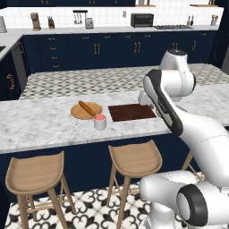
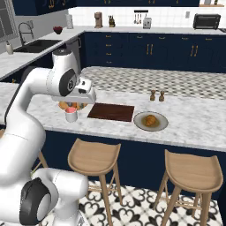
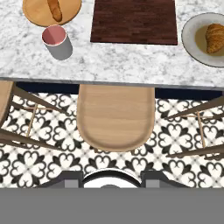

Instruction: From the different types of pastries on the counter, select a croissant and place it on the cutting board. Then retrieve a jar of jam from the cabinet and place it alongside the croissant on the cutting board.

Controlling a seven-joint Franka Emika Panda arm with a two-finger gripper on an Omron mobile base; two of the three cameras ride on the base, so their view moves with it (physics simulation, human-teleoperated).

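The croissant point(image 3: 215, 37) lies on a grey plate point(image 3: 192, 41) on the counter point(image 3: 118, 65), ahead and right of the empty, open gripper point(image 3: 112, 181). It is probably light, soft and flaky; a gentle grasp across its plump middle should suit.

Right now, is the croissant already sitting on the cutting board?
No, the croissant lies on a round grey plate to one side of the bare dark cutting board.
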